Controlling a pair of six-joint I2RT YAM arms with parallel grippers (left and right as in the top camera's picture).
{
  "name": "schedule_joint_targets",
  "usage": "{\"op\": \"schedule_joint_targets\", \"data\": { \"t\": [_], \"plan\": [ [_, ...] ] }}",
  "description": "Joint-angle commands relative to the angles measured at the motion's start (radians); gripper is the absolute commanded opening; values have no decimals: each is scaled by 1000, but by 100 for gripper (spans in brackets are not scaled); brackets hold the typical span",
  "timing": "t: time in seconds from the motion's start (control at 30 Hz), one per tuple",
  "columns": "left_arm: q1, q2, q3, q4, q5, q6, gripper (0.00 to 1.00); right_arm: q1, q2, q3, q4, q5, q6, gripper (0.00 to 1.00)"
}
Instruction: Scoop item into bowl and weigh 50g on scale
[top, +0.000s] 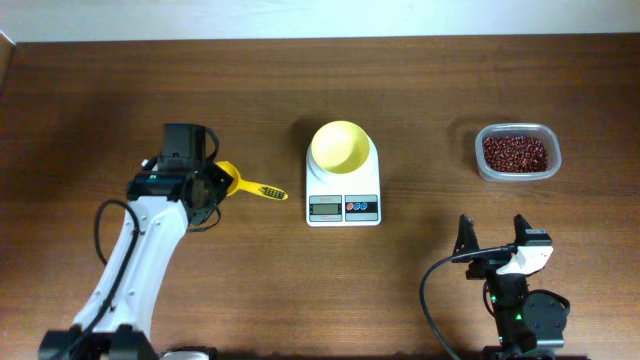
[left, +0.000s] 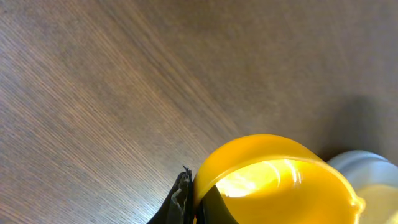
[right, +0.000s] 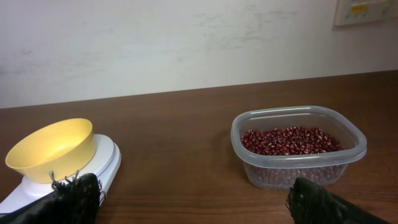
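While tight on yellow scoop (top: 262, 190), left pincer (top: 214, 186).

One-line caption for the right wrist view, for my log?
Open right claw frames an empty yellow bowl on the white scale, left, and a clear tub of red beans, right.

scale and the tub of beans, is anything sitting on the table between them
Nothing: between the scale and the clear tub of beans there is only bare table, as the overhead and right wrist views both show.
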Motion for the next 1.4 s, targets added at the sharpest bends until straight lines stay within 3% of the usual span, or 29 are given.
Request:
{"op": "schedule_joint_targets", "data": {
  "t": [0.0, 0.73, 0.77, 0.9, 1.17, 1.27, 1.37],
  "plan": [
    [-3, -63, -6, -1, 34, -8, 0, 4, -7, -8, -3, 8, 0, 99],
    [-3, -65, -6, 19, 162, -10, 0, 4, -7, -8, 0, 0, 6, 99],
    [-3, -65, -6, 23, 162, -10, 0, 5, -7, -8, 4, -35, 49, 99],
    [-3, -65, -6, 23, 163, -10, 0, 5, -7, -8, 19, -222, 552, 99],
    [-3, -65, -6, 30, 163, -10, 0, 5, -1, 17, 78, -257, 528, 99],
    [-3, -65, -6, 30, 163, -10, 0, 5, 130, 148, 3, -260, 477, 99],
    [-3, -65, -6, 30, 163, -10, 0, 6, 486, 345, -5, -379, 441, 98]
  ]
}}
